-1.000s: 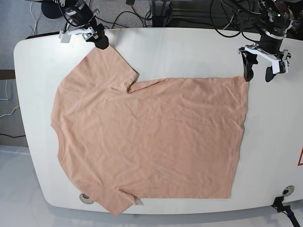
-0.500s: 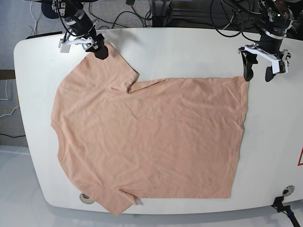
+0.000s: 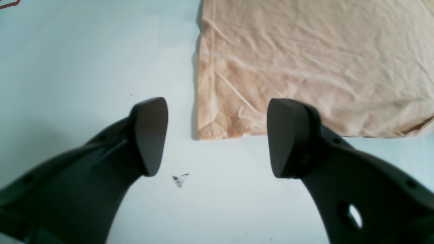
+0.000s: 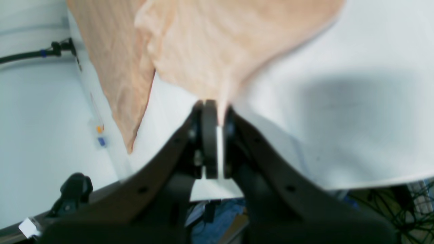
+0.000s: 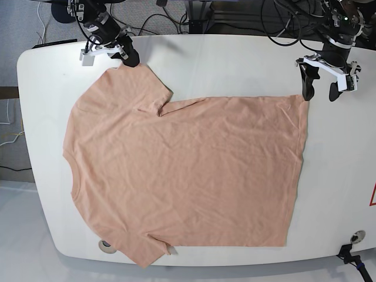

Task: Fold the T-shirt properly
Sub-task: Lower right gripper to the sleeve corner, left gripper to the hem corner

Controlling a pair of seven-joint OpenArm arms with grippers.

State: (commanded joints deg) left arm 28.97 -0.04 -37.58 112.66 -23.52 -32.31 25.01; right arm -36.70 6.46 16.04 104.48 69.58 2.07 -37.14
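Observation:
The peach T-shirt (image 5: 188,176) lies flat on the white table (image 5: 235,64), with its collar at the left and its hem at the right. My right gripper (image 5: 130,59) is shut on the tip of the far sleeve. In the right wrist view the cloth (image 4: 210,51) runs into the closed gripper (image 4: 215,112). My left gripper (image 5: 320,91) is open and stands at the far hem corner. In the left wrist view that corner of the shirt (image 3: 305,61) lies between the spread fingers of the gripper (image 3: 217,135).
Cables (image 5: 276,23) run behind the table's far edge. Round fittings sit at the front edge on the left (image 5: 106,245) and on the right (image 5: 356,237). A red mark (image 5: 372,197) is at the right edge. A small dark smudge (image 3: 178,179) marks the table.
My right gripper has shifted a little to the right along the far edge with the sleeve tip in it. The left arm has not moved.

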